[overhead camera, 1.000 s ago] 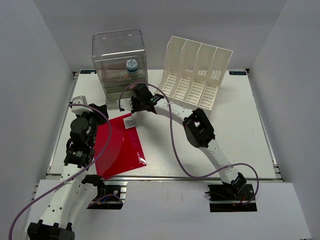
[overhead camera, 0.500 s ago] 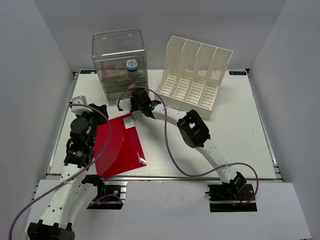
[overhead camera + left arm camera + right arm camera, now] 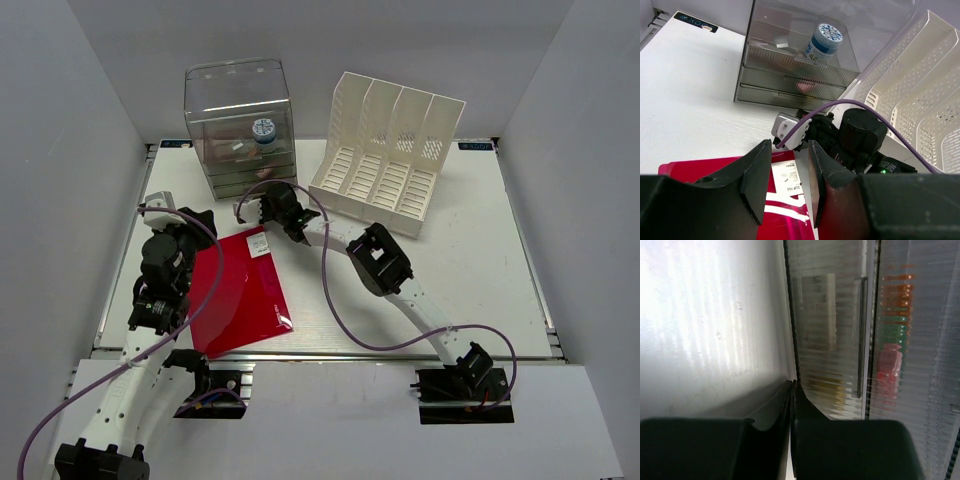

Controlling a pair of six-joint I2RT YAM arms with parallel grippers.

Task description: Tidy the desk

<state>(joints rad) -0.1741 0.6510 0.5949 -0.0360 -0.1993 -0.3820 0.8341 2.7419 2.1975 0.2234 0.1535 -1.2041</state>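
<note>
The white desk (image 3: 470,250) holds a red file folder (image 3: 240,290) with a white label at the front left. My left gripper (image 3: 190,228) hovers over the folder's far edge; in the left wrist view it (image 3: 789,175) is open and empty, and the label (image 3: 788,182) shows between its fingers. My right gripper (image 3: 255,208) reaches across to the foot of the clear drawer box (image 3: 238,125). In the right wrist view its jaws (image 3: 792,385) are pressed together with nothing between them, low at the desk (image 3: 715,315) against the box's lower drawer (image 3: 840,330).
A white slotted file rack (image 3: 390,150) stands at the back, right of the drawer box. A blue-lidded jar (image 3: 263,130) sits in the box's top compartment. The right arm and its purple cable (image 3: 340,300) stretch across the desk's middle. Grey walls enclose the desk.
The right gripper has turned and dipped a little at the drawer box's front, and its elbow has moved to the left. The left arm and the folder have not moved.
</note>
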